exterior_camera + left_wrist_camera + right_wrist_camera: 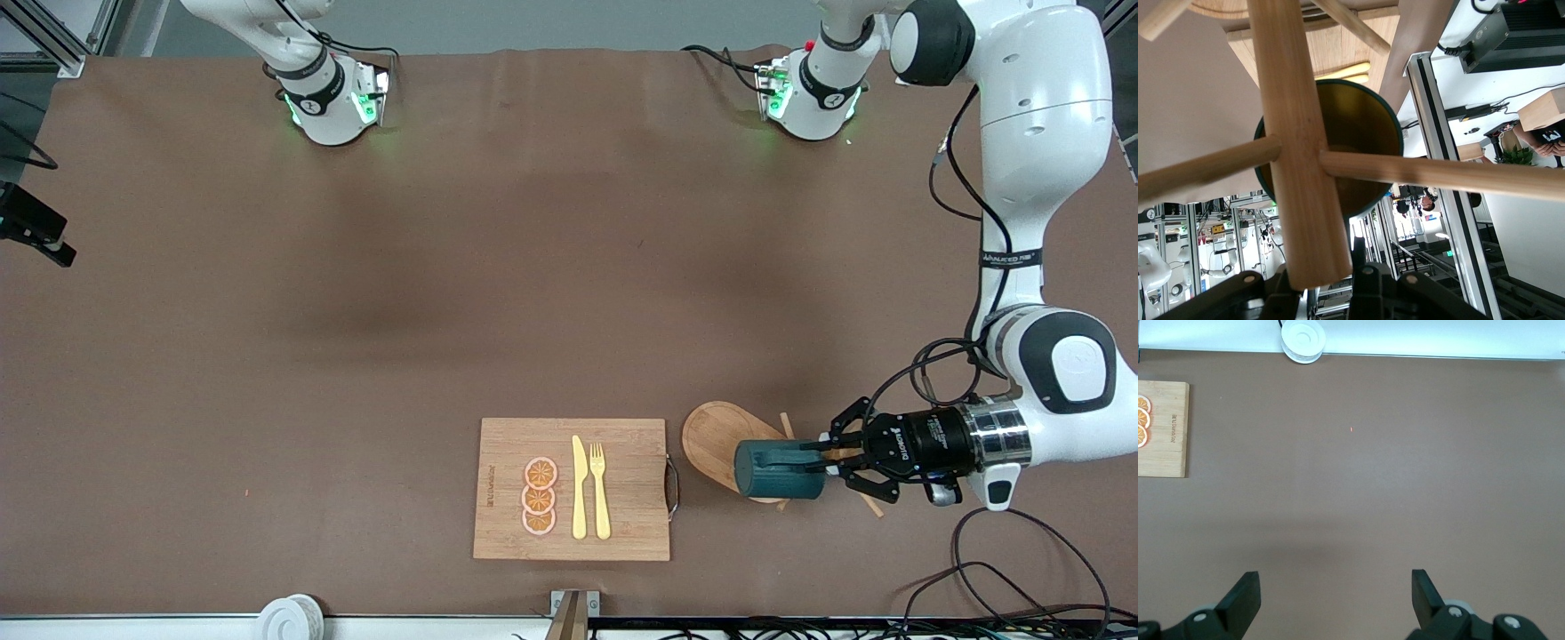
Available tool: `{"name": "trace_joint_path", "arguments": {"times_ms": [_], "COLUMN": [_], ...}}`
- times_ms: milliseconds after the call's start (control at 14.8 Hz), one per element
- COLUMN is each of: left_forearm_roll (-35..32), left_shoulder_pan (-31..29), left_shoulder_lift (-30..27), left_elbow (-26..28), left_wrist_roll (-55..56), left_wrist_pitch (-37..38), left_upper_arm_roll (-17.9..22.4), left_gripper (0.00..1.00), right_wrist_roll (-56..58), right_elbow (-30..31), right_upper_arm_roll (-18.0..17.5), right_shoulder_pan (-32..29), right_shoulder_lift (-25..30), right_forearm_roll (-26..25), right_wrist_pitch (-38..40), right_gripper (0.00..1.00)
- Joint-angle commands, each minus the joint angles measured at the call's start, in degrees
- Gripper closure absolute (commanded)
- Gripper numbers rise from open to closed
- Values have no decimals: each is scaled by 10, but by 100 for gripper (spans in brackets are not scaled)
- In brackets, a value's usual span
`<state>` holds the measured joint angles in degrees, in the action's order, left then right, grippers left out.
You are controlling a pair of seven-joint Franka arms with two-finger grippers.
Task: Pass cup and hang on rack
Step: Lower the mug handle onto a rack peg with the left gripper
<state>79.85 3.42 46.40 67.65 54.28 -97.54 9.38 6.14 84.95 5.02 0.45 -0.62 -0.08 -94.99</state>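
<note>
The dark teal cup lies on its side in the air over the wooden rack's oval base, its mouth toward my left gripper. That gripper is shut on the cup's handle. In the left wrist view the rack's central post and two pegs cross in front of the cup's yellowish-tan inside. Thin pegs stick out beside the cup. My right gripper is open and empty over bare brown table; it is at the left edge of the front view and waits.
A bamboo cutting board with three orange slices, a yellow knife and a fork lies beside the rack, toward the right arm's end. A white roll sits at the table's front edge. Cables trail near the left arm.
</note>
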Motion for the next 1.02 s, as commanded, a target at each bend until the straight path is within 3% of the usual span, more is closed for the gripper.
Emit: {"name": "trace_joint_path", "arguments": {"times_ms": [0,203,271,406,474,677,812,947], "left_forearm_roll": [-17,-17,-17,-17,-18,-26,-82,-96], "left_shoulder_pan": [-5,-5,-5,-1,1,4,15,16], "left_shoulder_lift": [-4,-2,-2,-3,-6,-19,-35,-41], "left_elbow": [3,5,5,5,4,0,-2,-9], "left_wrist_roll": [6,7,7,16,32,63,84,92], "left_wrist_pitch": [-3,-3,-3,-3,-3,-3,-3,-3], "left_upper_arm_roll": [-2,-2,-2,-2,-2,-2,-4,-5], "left_gripper": [94,91,79,21,0,0,0,0], "right_wrist_roll": [0,-1,0,0,0,0,0,0], "right_elbow": [-7,-7,-7,-7,-7,-7,-7,-7], "right_upper_arm_roll": [-6,-6,-6,-6,-6,-6,-6,-6], "right_shoulder_pan": [-9,-9,-9,-9,-9,-9,-8,-8], "right_shoulder_lift": [-1,-1,-2,-2,-2,-2,-1,-2], "right_forearm_roll": [-9,-9,-9,-10,-10,-10,-10,-9], "right_wrist_pitch": [3,2,2,2,2,2,3,2], "right_gripper": [0,0,0,0,0,0,0,0]}}
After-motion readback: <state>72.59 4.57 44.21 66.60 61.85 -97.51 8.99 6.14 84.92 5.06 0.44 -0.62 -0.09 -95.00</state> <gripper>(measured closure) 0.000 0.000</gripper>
